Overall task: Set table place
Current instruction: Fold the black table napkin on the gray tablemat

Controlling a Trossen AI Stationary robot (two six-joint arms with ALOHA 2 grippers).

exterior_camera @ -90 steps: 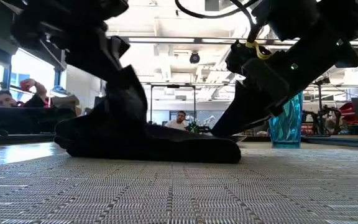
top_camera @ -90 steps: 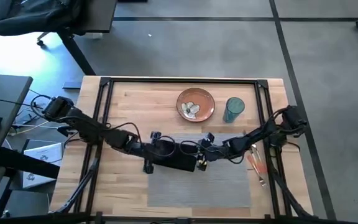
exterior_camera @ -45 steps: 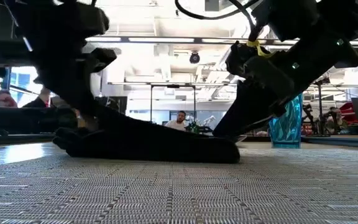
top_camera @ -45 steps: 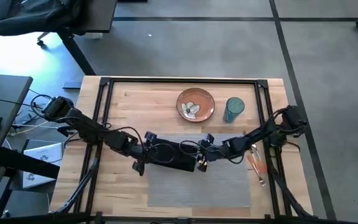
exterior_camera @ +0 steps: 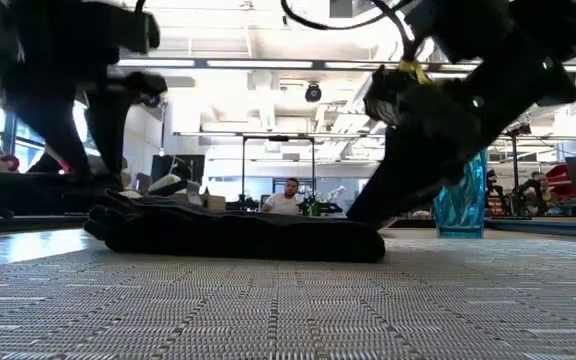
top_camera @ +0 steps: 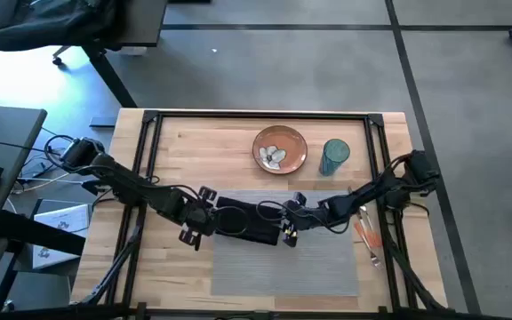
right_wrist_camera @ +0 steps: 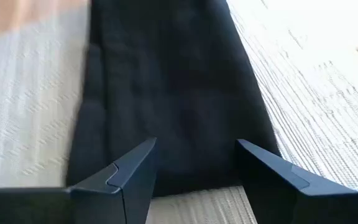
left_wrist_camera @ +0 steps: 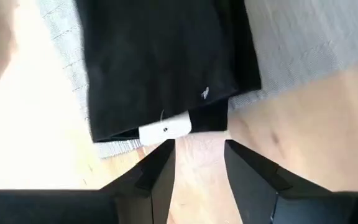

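Napkin (top_camera: 243, 224) lies folded across the far edge of the grey placemat (top_camera: 284, 262), near the middle of the table (top_camera: 194, 142). Left gripper (top_camera: 192, 229) hovers just beside its left end, fingers open and empty; right gripper (top_camera: 289, 229) stands at its right end, fingers spread over the cloth without gripping. Napkin placement looks nearly complete. Plate (top_camera: 280, 148), cup (top_camera: 334, 156) and cutlery (top_camera: 368, 233) remain unplaced; the next move probably requires working on the napkin again with both grippers.
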